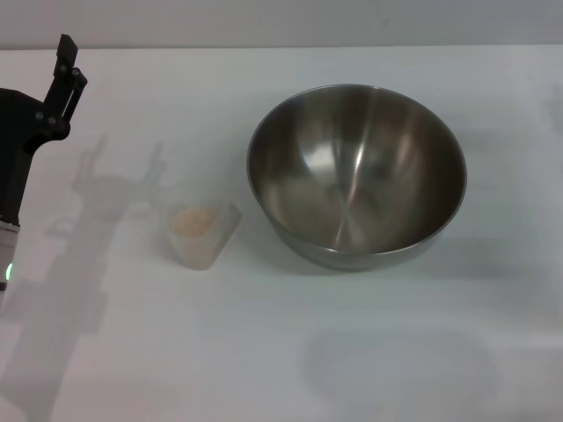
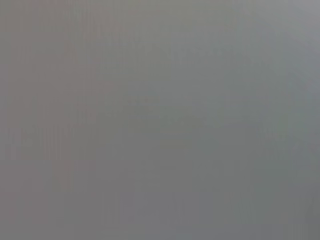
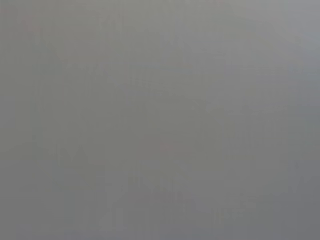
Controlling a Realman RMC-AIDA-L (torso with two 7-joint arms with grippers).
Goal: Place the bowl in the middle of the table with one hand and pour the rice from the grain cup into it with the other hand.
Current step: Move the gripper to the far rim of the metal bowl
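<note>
The bowl is a large shiny steel one standing upright on the white table, a little right of the middle, with nothing inside. To its left, a short gap away, stands the small translucent grain cup with pale rice in it. My left gripper hangs at the far left edge, well left of and beyond the cup, open and holding nothing. My right gripper is out of view. Both wrist views show only plain grey.
My left arm runs down the left edge and casts a shadow on the table beside the cup. The table's far edge meets a grey wall at the top.
</note>
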